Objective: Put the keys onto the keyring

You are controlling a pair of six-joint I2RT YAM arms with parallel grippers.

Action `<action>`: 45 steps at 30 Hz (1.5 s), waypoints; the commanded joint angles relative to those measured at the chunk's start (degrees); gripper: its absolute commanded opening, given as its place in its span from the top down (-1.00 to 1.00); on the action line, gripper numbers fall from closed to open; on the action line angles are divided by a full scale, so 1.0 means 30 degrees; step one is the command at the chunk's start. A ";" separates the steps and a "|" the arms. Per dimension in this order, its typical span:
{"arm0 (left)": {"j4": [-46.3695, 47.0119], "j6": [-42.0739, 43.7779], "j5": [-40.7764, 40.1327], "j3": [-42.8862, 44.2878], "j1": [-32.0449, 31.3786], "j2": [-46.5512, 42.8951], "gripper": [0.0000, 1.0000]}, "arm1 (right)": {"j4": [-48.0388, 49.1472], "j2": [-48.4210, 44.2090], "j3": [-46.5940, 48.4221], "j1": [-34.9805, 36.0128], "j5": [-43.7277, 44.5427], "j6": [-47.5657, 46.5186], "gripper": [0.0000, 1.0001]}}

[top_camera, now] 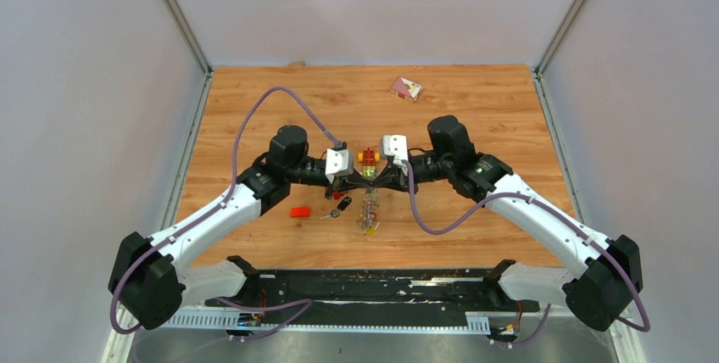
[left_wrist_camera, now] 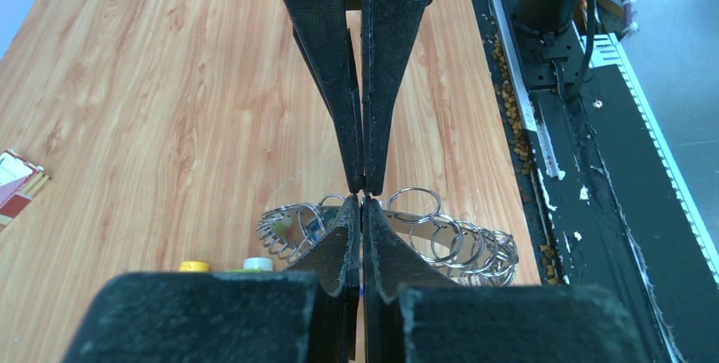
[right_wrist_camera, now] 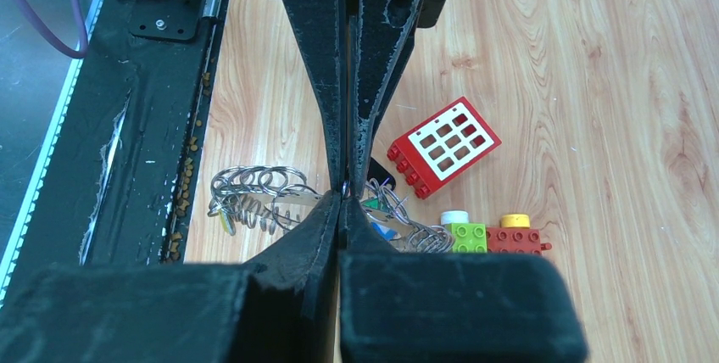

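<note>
The keyring [top_camera: 369, 210], a metal band strung with many small silver rings, hangs between my two grippers above the table. My left gripper [top_camera: 363, 180] and right gripper [top_camera: 379, 179] meet tip to tip over it. In the left wrist view my left gripper [left_wrist_camera: 365, 202] is shut on the keyring [left_wrist_camera: 475, 248], with the right fingers [left_wrist_camera: 339, 83] coming from above. My right gripper [right_wrist_camera: 342, 196] pinches the keyring [right_wrist_camera: 254, 189] at the same spot. Blue [right_wrist_camera: 381, 231] and green [right_wrist_camera: 375, 204] key heads show on the ring. A black-headed key [top_camera: 341, 205] lies on the table.
A red brick [top_camera: 299, 211] with a white window grid [right_wrist_camera: 445, 144] lies just behind the black-headed key. A toy car [top_camera: 369, 158] of green, red and yellow bricks [right_wrist_camera: 487, 236] stands just beyond the grippers. A pink-red piece [top_camera: 405, 87] lies far back. A black rail [top_camera: 373, 287] runs along the near edge.
</note>
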 commanded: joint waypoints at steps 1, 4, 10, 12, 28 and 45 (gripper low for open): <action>-0.0667 0.0419 0.0518 0.0882 0.0023 0.0029 1.00 | 0.1201 -0.0632 0.0595 0.0167 -0.0035 0.0059 1.00; -0.0682 0.0351 0.0505 0.0790 0.0034 -0.0071 1.00 | 0.1233 -0.0616 0.0566 0.0167 0.0045 0.0086 1.00; 0.0709 -0.0140 -0.0593 -0.0224 0.0061 -0.1161 1.00 | 0.0981 -0.0662 0.0651 0.0144 0.0609 -0.0182 0.68; 0.0878 -0.0148 -0.0797 -0.0486 0.0184 -0.1605 1.00 | 0.0931 -0.0792 0.0596 0.0103 0.0924 -0.0350 0.29; 0.2176 -0.3030 -0.4690 0.0821 0.1226 -0.2098 1.00 | -0.0267 -0.1228 0.0785 -0.0416 -0.0551 -0.1276 -0.04; 0.0432 -0.2202 -0.8724 0.6661 0.1964 0.1180 1.00 | -0.2034 0.2380 0.1357 0.4353 0.2522 -0.4104 0.06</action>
